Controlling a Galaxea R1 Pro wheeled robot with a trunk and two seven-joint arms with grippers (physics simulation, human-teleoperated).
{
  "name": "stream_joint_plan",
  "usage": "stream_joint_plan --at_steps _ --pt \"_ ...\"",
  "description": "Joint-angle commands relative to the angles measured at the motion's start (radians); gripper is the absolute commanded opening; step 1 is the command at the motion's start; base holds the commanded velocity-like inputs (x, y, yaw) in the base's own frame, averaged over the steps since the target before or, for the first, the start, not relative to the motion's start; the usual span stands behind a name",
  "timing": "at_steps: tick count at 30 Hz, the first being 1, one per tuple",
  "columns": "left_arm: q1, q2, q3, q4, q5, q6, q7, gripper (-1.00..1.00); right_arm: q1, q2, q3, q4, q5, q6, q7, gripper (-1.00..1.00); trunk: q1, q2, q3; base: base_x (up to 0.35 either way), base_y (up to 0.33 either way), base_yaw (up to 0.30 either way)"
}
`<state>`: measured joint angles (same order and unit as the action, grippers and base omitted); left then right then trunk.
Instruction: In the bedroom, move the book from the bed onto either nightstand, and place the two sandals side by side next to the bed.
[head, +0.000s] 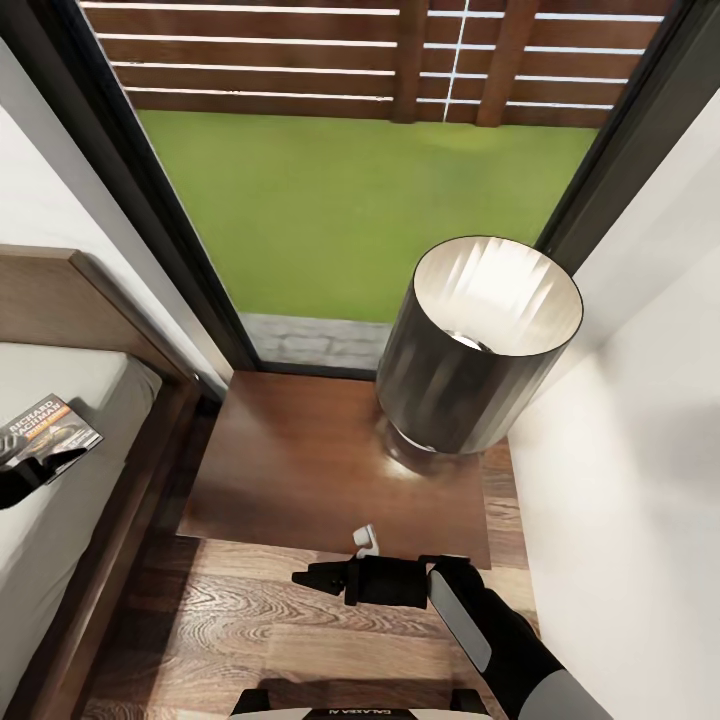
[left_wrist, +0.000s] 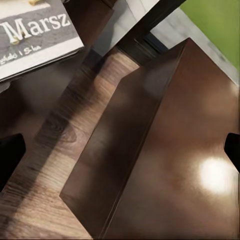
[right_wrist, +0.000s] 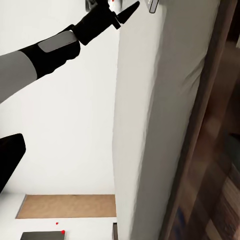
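Dark paperback book (head: 45, 432) lying on pale mattress of bed (head: 60, 500), not yet on glossy reddish-brown nightstand (head: 300, 470). Right gripper (head: 312, 578) idle, jaw state unclear. Sandals pending.

There was one book (head: 47, 433), a paperback lettered "RICHARD BACHMAN". One bed (head: 60, 390) showed, and one nightstand (head: 300, 460). One lamp (head: 470, 350) with a dark drum shade stood on the nightstand. One window (head: 350, 200) looked onto one lawn and one slatted fence. Two claws were counted, the left claw (head: 55, 462) and the right claw (head: 305, 578).
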<state>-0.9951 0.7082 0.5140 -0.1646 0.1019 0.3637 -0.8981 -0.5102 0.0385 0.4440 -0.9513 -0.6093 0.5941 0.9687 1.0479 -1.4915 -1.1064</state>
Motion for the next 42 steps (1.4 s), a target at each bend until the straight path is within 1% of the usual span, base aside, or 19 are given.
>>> stream_joint_plan --at_steps 1,2,21,22,27,28,29,30,31,32,35,36,39,40,41,42 --pt "0.000 -0.001 -0.004 0.000 0.009 0.020 -0.001 1.00 -0.001 0.000 0.001 0.000 -0.007 0.007 -0.001 1.00 0.000 0.000 0.000 0.000 0.000 0.000" --pt "0.000 -0.002 -0.004 0.000 0.009 0.023 -0.001 1.00 -0.001 0.000 0.001 0.000 -0.007 0.007 -0.001 1.00 0.000 0.000 0.000 0.000 0.000 0.000" --pt "0.000 -0.007 -0.004 0.001 0.006 0.028 -0.001 1.00 -0.001 0.000 0.001 0.000 -0.009 0.007 -0.001 1.00 -0.073 0.133 0.059 0.000 0.000 0.000" --pt "0.000 -0.008 -0.005 0.002 0.006 0.027 -0.001 1.00 -0.001 0.000 0.001 0.000 -0.008 0.007 -0.001 1.00 -0.073 0.133 0.059 0.000 0.000 0.000" --pt "0.000 -0.032 -0.007 0.007 0.009 0.029 -0.002 1.00 -0.001 0.000 0.001 0.000 -0.007 0.006 -0.001 1.00 -0.073 0.133 0.059 0.000 0.000 0.000" --pt "0.000 -0.056 -0.008 0.013 0.009 0.029 -0.015 1.00 -0.001 0.000 0.001 0.000 -0.006 0.004 -0.001 1.00 -0.073 0.133 0.059 0.000 0.000 0.000" --pt "0.000 -0.066 -0.008 0.015 0.009 0.029 -0.022 1.00 -0.001 0.001 0.001 0.000 -0.006 0.002 -0.001 1.00 -0.073 0.133 0.059 0.000 0.000 0.000" --pt "0.000 -0.098 -0.009 0.016 0.008 0.029 -0.045 1.00 -0.001 0.001 0.001 0.000 -0.006 -0.004 -0.001 1.00 -0.073 0.133 0.059 0.000 0.000 0.000" --pt "0.000 -0.123 -0.010 0.014 0.007 0.029 -0.056 1.00 -0.001 0.001 0.001 0.000 -0.006 -0.010 -0.001 1.00 -0.073 0.133 0.059 0.000 0.000 0.000" --pt "0.000 -0.135 -0.010 0.014 0.006 0.029 -0.060 1.00 -0.001 0.001 0.001 0.000 -0.006 -0.013 -0.001 1.00 -0.073 0.133 0.059 0.000 0.000 0.000" --pt "0.000 -0.203 -0.012 0.011 0.004 0.026 -0.070 1.00 -0.001 0.001 0.001 0.000 -0.006 -0.023 -0.001 1.00 -0.073 0.133 0.059 0.000 0.000 0.000" --pt "0.000 -0.214 -0.012 0.011 0.003 0.025 -0.071 1.00 -0.001 0.001 0.001 0.000 -0.006 -0.024 -0.001 1.00 -0.073 0.133 0.059 0.000 0.000 0.000" --pt "0.000 -0.287 -0.012 0.010 0.003 0.022 -0.079 1.00 -0.001 0.000 0.001 0.000 -0.006 -0.026 -0.001 1.00 -0.073 0.133 0.059 0.000 0.000 0.000" --pt "0.000 -0.299 -0.012 0.010 0.003 0.022 -0.081 1.00 -0.001 0.000 0.001 0.000 -0.006 -0.026 -0.001 1.00 -0.073 0.133 0.059 0.000 0.000 0.000" --pt "0.000 -0.323 -0.011 0.010 0.003 0.022 -0.086 1.00 -0.001 0.000 0.001 0.000 -0.006 -0.026 -0.001 1.00 -0.073 0.133 0.059 0.000 0.000 0.000" --pt "0.000 -0.356 -0.011 0.010 0.003 0.021 -0.099 1.00 -0.001 0.000 0.001 0.000 -0.006 -0.026 -0.001 1.00 -0.073 0.133 0.059 0.000 0.000 0.000"
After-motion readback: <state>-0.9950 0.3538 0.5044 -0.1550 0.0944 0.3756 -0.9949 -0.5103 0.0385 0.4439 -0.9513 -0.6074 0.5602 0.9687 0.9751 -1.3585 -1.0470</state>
